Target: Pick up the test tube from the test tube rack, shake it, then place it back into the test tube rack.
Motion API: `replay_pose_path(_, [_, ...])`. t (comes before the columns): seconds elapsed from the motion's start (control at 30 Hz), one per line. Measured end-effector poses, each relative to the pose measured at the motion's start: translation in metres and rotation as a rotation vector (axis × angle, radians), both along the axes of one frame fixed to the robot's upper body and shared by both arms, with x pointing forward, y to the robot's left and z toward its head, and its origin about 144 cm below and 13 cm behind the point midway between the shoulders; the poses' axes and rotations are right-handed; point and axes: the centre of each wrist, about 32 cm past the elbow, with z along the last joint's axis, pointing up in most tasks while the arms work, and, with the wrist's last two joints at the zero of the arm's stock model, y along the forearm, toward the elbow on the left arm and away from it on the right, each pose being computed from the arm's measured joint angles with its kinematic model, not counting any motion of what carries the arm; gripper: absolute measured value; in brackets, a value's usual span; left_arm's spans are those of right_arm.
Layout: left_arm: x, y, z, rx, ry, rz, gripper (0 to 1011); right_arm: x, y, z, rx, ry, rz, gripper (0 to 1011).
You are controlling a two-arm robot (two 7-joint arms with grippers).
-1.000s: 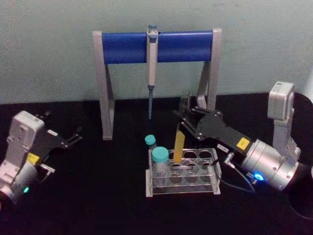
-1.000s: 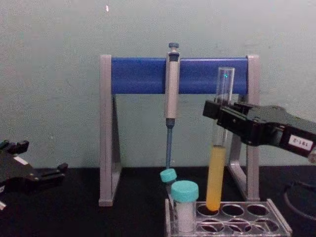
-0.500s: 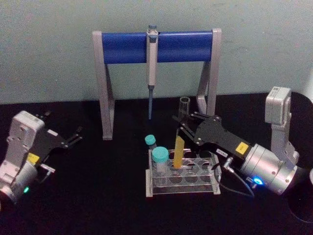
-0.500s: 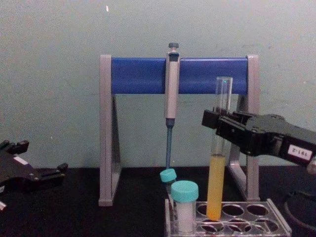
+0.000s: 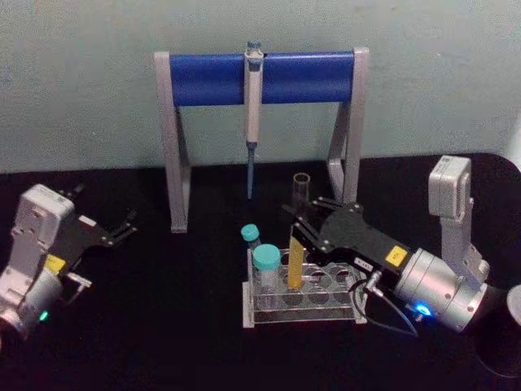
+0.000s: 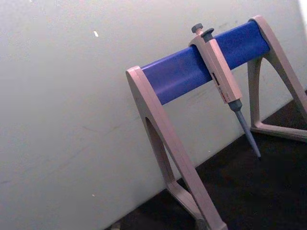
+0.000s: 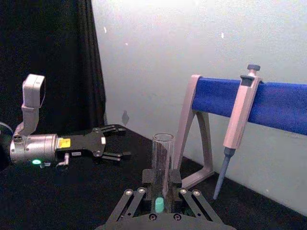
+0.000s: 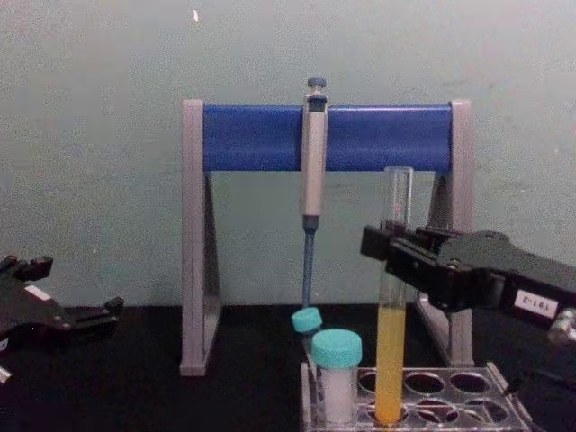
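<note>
My right end effector (image 5: 299,221) reaches in from the right side of the black desk (image 5: 179,334) and pinches the test tube (image 5: 295,262) around its clear upper part, above the yellow liquid. The tube stands nearly upright, with its open mouth above my fingers. Its rounded lower end has gone down through a hole in the top plate of the test tube rack (image 5: 326,314). That hole is in the front row, second from the rack's left end. In the chest view, the yellow liquid fills nearly the lower half of the tube and reaches down inside the clear rack.

A white vial with a large teal cap (image 5: 266,259) stands in the rack's left end, just beside the tube. A smaller teal-capped vial (image 5: 251,235) sits at the rack's back left corner; I cannot tell whether it is in a hole.

Behind the rack stands a grey pipette stand with a blue crossbar (image 5: 203,78), and a pipette (image 5: 253,98) hangs from the bar, tip down.

My left end effector (image 7: 123,141) hovers low over the desk's left side, well apart from the rack, its fingers spread and holding nothing.
</note>
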Motion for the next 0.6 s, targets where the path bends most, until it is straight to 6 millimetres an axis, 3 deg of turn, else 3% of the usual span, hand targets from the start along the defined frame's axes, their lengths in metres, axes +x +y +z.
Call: replay_pose_path(0.6, [0.0, 0.0, 0.0, 0.0, 0.0, 0.0, 1001, 0.0, 0.003, -0.017, -0.012, 0.037, -0.014, 230])
